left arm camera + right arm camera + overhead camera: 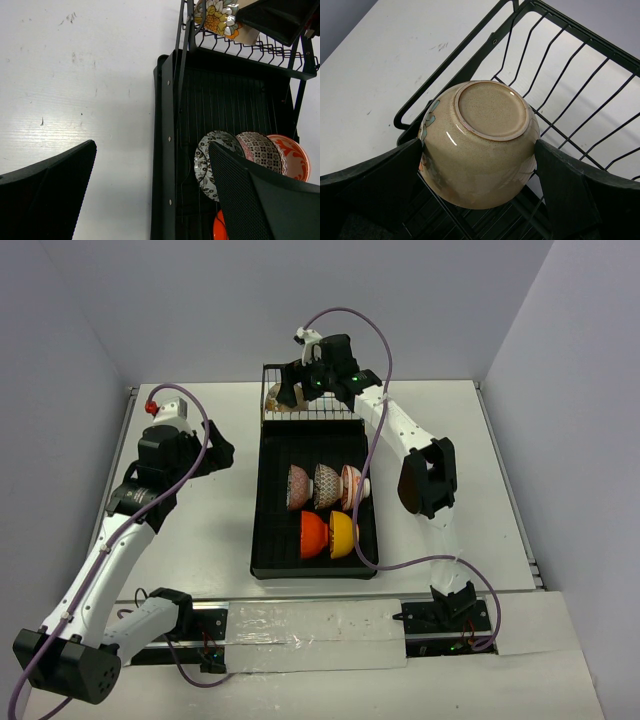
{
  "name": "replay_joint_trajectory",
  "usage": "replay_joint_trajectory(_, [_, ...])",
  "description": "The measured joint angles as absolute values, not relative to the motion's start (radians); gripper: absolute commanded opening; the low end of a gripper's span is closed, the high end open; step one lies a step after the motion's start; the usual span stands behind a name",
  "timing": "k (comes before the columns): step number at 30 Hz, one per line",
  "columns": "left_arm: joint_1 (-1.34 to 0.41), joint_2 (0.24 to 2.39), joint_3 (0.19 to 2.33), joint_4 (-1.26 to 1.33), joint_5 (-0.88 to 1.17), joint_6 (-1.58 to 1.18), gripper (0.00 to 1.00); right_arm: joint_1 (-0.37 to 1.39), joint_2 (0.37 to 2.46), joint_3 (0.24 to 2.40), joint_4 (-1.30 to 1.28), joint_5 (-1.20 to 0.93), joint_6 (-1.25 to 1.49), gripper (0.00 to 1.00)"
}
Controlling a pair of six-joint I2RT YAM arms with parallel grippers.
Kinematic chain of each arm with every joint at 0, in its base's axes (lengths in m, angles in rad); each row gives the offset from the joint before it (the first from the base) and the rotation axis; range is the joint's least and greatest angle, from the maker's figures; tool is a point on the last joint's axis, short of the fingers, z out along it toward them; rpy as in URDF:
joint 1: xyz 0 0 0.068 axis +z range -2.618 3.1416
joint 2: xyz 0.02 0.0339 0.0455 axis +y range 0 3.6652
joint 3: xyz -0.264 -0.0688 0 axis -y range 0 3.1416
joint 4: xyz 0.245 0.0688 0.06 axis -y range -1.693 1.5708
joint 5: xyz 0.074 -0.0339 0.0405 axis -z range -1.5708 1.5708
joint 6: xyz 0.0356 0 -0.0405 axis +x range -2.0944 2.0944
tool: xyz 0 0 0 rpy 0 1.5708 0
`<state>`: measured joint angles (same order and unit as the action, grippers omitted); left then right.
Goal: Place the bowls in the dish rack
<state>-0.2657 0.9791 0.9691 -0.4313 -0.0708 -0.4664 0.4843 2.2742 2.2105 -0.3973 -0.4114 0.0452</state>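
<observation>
The dish rack (268, 530) is a long black ribbed tray with a wire basket (312, 405) at its far end. Three patterned bowls (326, 486) stand on edge in a row mid-tray, and the left wrist view shows them too (260, 150). In front of them stand a red-orange bowl (313, 535) and a yellow-orange bowl (343, 533). A beige bowl (485, 145) with a floral outside (220, 17) lies bottom-up in the basket. My right gripper (479, 150) is open, its fingers (565, 185) close against both sides of that bowl. My left gripper (152, 146) hangs open and empty over the table left of the rack.
The white table (200, 540) stretches left of the rack, and a narrower strip (480, 470) runs on its right. Grey walls close in the back and sides. The right arm's purple cable (370, 540) droops across the rack's near right corner.
</observation>
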Motion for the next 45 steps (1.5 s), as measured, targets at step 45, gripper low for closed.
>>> replay_joint_trajectory(45, [-0.245,0.979,0.969,-0.431,-0.038,-0.469,0.99,0.485,2.156,2.192,-0.423,-0.356,0.036,1.00])
